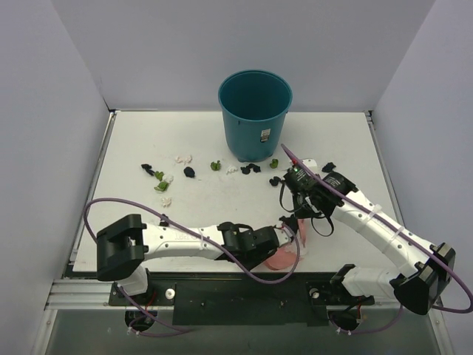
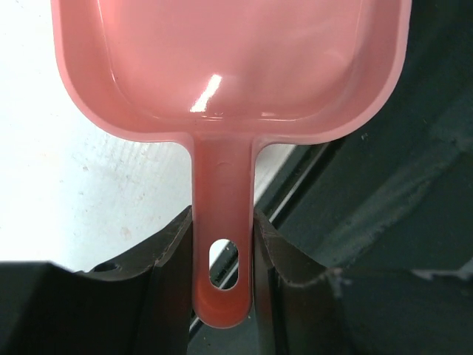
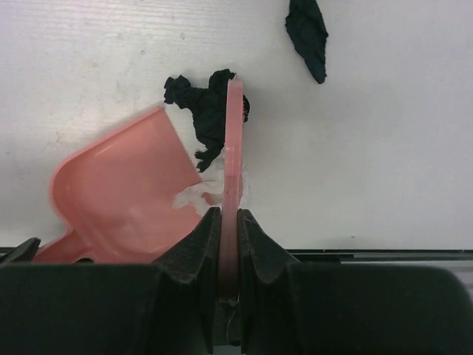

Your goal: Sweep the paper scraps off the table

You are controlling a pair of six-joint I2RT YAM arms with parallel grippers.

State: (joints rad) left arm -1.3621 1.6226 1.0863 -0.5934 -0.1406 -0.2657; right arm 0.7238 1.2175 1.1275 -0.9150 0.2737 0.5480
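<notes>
Black, green and white paper scraps (image 1: 159, 177) lie in a band across the white table (image 1: 199, 214). At the table's near edge my left gripper (image 2: 223, 244) (image 1: 287, 235) is shut on the handle of the pink dustpan (image 2: 229, 66) (image 1: 279, 260). My right gripper (image 3: 230, 237) (image 1: 298, 213) is shut on the thin pink brush (image 3: 235, 126) (image 1: 301, 229), which stands just right of the pan. A black scrap (image 3: 203, 118) and a white scrap (image 3: 194, 195) lie against the brush at the mouth of the dustpan (image 3: 122, 200). Another black scrap (image 3: 307, 37) lies further off.
A teal bin (image 1: 255, 111) stands at the back centre of the table, with scraps close to its base. Grey walls close in the left, right and back. The table's near metal edge (image 3: 369, 254) runs close by my left gripper.
</notes>
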